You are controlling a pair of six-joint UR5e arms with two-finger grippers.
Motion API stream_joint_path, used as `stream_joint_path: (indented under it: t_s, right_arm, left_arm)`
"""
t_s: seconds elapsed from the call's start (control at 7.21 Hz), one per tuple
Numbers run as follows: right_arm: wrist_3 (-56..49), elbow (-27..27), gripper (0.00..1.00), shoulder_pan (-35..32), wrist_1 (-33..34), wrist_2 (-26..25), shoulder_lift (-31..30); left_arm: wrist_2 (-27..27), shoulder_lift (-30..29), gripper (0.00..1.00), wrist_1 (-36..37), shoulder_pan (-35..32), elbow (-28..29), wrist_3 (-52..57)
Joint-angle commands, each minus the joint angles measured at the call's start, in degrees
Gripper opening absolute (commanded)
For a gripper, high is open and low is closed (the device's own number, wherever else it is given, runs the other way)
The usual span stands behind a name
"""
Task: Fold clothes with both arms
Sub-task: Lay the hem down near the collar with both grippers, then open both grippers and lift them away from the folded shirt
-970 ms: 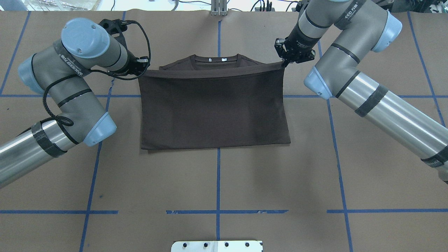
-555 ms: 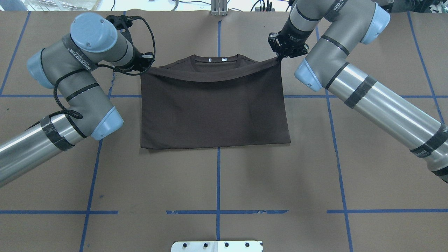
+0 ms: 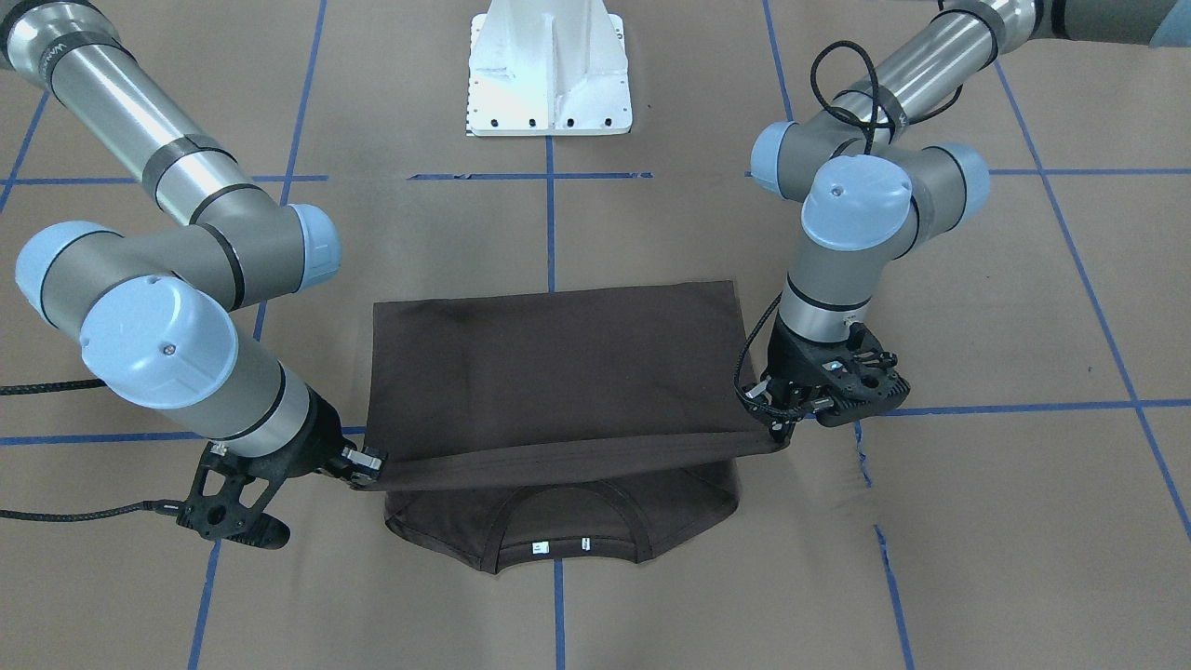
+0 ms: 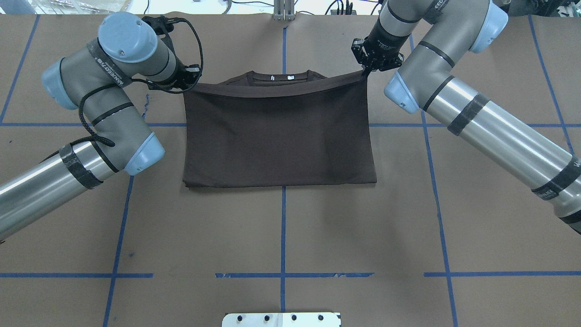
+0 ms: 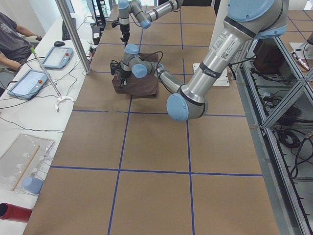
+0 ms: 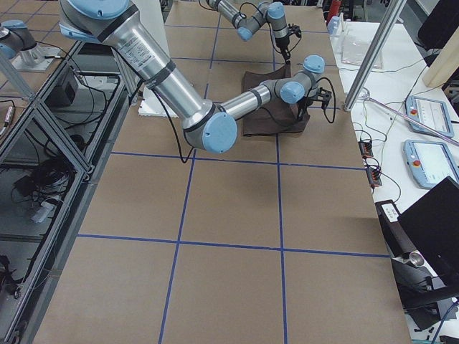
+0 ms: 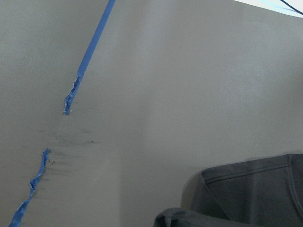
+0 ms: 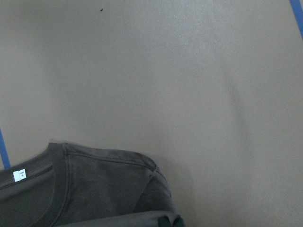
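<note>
Two corners of the shirt's (image 4: 279,136) lifted hem are hanging pinched in left end effector (image 4: 188,86) and right end effector (image 4: 365,72), near collar (image 4: 249,77).

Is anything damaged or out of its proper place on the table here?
Yes, one small thing: the blue tape line on the table near the left gripper is torn and frayed, with a gap where a piece is missing. The T-shirt itself shows no damage.
</note>
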State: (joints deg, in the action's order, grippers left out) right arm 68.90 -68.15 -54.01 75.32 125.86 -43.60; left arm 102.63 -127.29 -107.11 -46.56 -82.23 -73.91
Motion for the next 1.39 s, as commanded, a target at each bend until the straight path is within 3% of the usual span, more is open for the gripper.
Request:
stream_joint_path:
  t_s: [0.0,0.28,0.42,0.55,0.83,0.97,1.25]
  right_arm:
    - [0.0,0.0,0.00,0.1,-0.1,0.0,0.2]
    - [-0.1,-0.4,0.00,0.3,-0.1,0.1,0.3]
    - [0.0,-0.7,0.07,0.3,-0.1,0.2,0.2]
    - [-0.1,-0.8,0.99,0.8,-0.2,0.0,0.2]
    - [-0.3,-1.3,1.00,0.8,-0.2,0.2,0.1]
    - [0.8,-4.7,1.00,1.2,-0.2,0.1,-1.2]
    - [2.9,-16.8,1.00,4.5,0.0,-0.7,-10.0]
  left_arm:
    - [-0.1,-0.4,0.00,0.1,0.1,0.1,-0.3]
    - [0.0,-0.4,0.04,-1.9,0.1,0.1,-0.1]
    - [0.0,-0.5,0.49,-2.6,0.1,0.1,-0.1]
    - [-0.1,-0.4,0.99,-3.5,0.0,0.1,-0.3]
    - [0.0,-0.4,1.00,-3.4,0.0,-0.2,0.0]
    - [1.2,-0.4,1.00,-2.8,-0.1,-1.1,0.0]
    - [2.5,0.5,1.00,-2.3,-0.1,-5.3,-0.3]
